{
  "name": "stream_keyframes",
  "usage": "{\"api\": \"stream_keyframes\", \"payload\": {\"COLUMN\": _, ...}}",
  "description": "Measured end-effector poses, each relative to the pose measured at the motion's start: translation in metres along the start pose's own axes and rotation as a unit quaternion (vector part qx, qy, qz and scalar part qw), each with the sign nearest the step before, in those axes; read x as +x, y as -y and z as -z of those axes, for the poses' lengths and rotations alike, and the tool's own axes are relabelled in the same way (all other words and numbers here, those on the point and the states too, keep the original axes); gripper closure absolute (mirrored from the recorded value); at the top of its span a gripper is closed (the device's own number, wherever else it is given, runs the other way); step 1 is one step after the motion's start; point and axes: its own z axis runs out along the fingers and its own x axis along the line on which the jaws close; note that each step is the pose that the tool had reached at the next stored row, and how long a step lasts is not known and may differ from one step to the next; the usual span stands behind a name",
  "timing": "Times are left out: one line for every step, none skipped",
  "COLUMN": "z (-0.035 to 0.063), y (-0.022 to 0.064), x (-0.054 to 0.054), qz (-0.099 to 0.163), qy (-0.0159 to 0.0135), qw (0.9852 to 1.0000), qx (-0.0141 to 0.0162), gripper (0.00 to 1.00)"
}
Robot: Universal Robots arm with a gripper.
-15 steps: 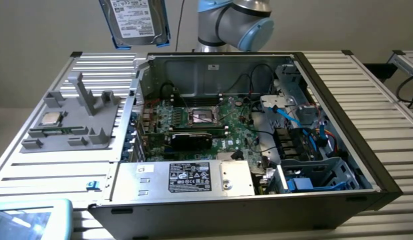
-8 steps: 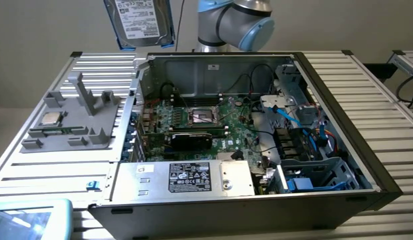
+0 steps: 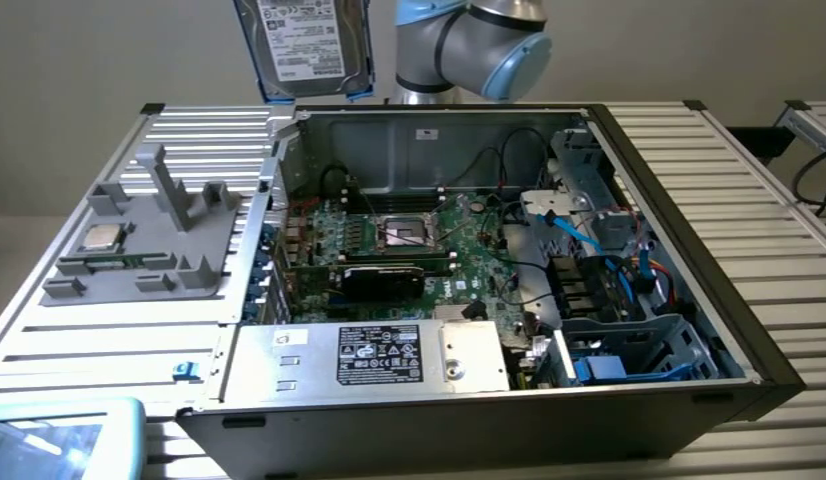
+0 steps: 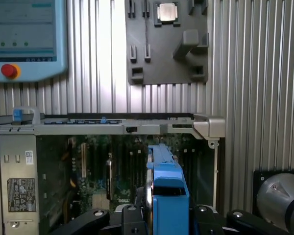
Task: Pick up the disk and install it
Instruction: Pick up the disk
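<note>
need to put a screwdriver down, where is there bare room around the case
Bare ribbed table lies on the exterior view's right of the case, and a strip between the grey fixture and the pendant. Crowded: inside the case, with cables by the drive cage; the fixture holds a chip.

Cables (image 3: 583, 240) inside case (image 3: 427, 150), disk (image 3: 306, 45) clear above

Disk (image 3: 306, 45) w/ blue bracket hangs upright, label facing cam, above far corner of open PC case (image 3: 427, 150), just beside UR arm (image 3: 473, 40). Inside case: mobo (image 3: 386, 240), PSU (image 3: 373, 355) at near edge, blue drive cage (image 3: 653, 350) toward exterior view's right. CPU chip (image 3: 97, 238) sits on grey fixture (image 3: 120, 290) at exterior view's left.
</note>
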Motion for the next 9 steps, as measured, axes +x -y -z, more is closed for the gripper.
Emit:
{"api": "stream_keyframes", "payload": {"z": -0.0002, "y": 0.0033, "x": 0.001, "qz": 0.000, "qy": 0.0000, "qw": 1.0000, "qx": -0.0002, "gripper": 0.63}}
{"api": "stream_keyframes", "payload": {"z": -0.0004, "y": 0.0062, "x": 0.002, "qz": 0.000, "qy": 0.0000, "qw": 1.0000, "qx": -0.0002, "gripper": 0.63}}
{"api": "stream_keyframes", "payload": {"z": -0.0005, "y": 0.0089, "x": 0.003, "qz": 0.000, "qy": -0.0001, "qw": 1.0000, "qx": -0.0002, "gripper": 0.63}}
{"api": "stream_keyframes", "payload": {"z": -0.0007, "y": 0.0117, "x": 0.003, "qz": 0.000, "qy": 0.0000, "qw": 1.0000, "qx": -0.0002, "gripper": 0.63}}
{"api": "stream_keyframes", "payload": {"z": -0.0008, "y": 0.0144, "x": 0.005, "qz": 0.000, "qy": -0.0001, "qw": 1.0000, "qx": -0.0004, "gripper": 0.63}}
{"api": "stream_keyframes", "payload": {"z": -0.0009, "y": 0.0165, "x": 0.008, "qz": 0.000, "qy": -0.0001, "qw": 1.0000, "qx": -0.0011, "gripper": 0.63}}
{"api": "stream_keyframes", "payload": {"z": -0.0010, "y": 0.0183, "x": 0.011, "qz": 0.000, "qy": -0.0001, "qw": 1.0000, "qx": -0.0023, "gripper": 0.63}}
{"api": "stream_keyframes", "payload": {"z": -0.0010, "y": 0.0203, "x": 0.015, "qz": 0.000, "qy": -0.0001, "qw": 1.0000, "qx": -0.0034, "gripper": 0.63}}
{"api": "stream_keyframes", "payload": {"z": -0.0010, "y": 0.0224, "x": 0.018, "qz": 0.000, "qy": -0.0002, "qw": 1.0000, "qx": -0.0045, "gripper": 0.63}}
